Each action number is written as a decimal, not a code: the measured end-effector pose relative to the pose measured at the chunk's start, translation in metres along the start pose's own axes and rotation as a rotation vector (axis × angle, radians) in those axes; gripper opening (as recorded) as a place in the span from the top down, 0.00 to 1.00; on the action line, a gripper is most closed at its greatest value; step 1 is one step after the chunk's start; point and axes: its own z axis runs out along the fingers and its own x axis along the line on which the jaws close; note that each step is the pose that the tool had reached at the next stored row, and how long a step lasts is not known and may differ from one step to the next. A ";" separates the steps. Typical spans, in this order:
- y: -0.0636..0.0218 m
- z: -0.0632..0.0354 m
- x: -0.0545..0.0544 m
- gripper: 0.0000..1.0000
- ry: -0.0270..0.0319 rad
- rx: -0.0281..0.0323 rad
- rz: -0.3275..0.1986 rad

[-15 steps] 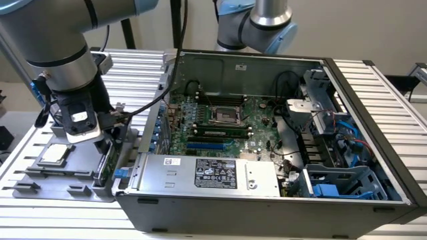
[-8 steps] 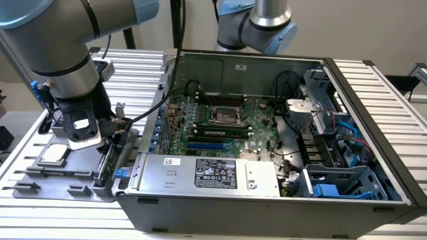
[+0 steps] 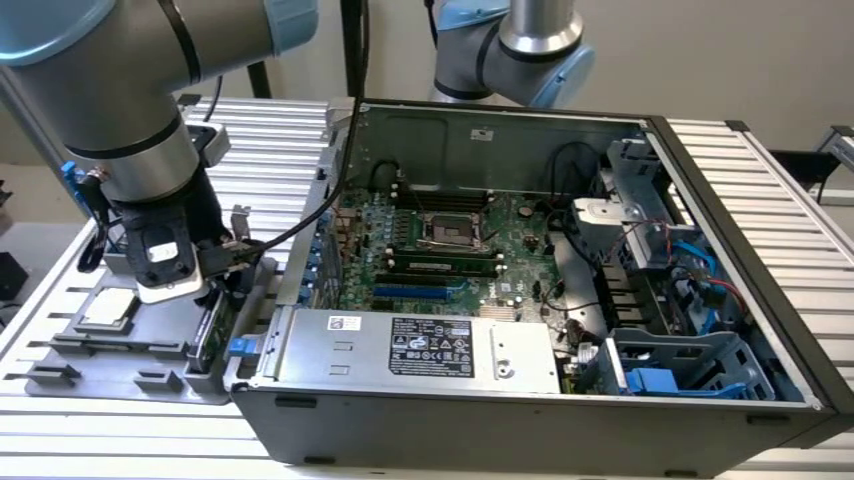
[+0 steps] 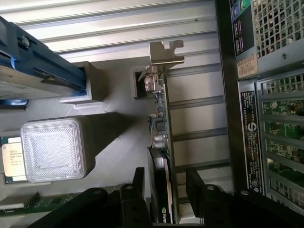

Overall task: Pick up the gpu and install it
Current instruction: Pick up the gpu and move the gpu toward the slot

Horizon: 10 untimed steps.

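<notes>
The end effector (image 3: 211,285) is down over the grey tray (image 3: 80,365) on the slatted bench (image 3: 134,430), and its fingers (image 4: 137,190) are spread wide. They straddle the gpu (image 4: 164,118) without pinching it, with a sliver of daylight on each side of the card.

The gpu (image 3: 207,335) stands on its long edge in a slot of the tray, directly beneath the end effector (image 4: 164,183). It is seen edge-on from the wrist. Its long axis runs parallel to the inner faces of the two fingers and passes straight through the gap between them. It also lies alongside the side wall of the open computer case (image 3: 534,420).

The silver end bracket (image 4: 164,54) points away from the fingers, out past the end effector, and it shows in the exterior view too (image 3: 240,220). The card's black face is turned toward the finger on the tray side. The thin green board edge is turned toward the finger on the case side.

On the tray side of the end effector, well apart from the card, the small square processor chip (image 3: 107,308) lies flat in its own recess. Farther out on that same side is the hard drive (image 4: 33,71) with blue rails. The case sits close on the end effector's other side, just beyond the card, with its motherboard (image 3: 454,240) exposed.
</notes>
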 end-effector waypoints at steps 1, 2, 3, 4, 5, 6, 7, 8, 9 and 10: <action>0.0002 0.0002 0.000 0.52 0.0003 -0.0001 0.000; 0.0006 0.0005 0.001 0.52 0.0007 -0.0001 0.000; 0.0010 0.0008 0.001 0.52 0.0011 0.0000 0.000; 0.0015 0.0011 0.001 0.52 0.0016 0.0000 0.000; 0.0017 0.0015 0.001 0.52 0.0021 0.0001 0.000; 0.0018 0.0019 0.001 0.52 0.0025 0.0003 0.000; 0.0019 0.0026 0.002 0.52 0.0028 0.0004 0.000; 0.0019 0.0032 0.002 0.52 0.0032 0.0004 0.000; 0.0019 0.0037 0.002 0.52 0.0040 0.0005 0.000; 0.0019 0.0041 0.002 0.52 0.0047 0.0006 0.000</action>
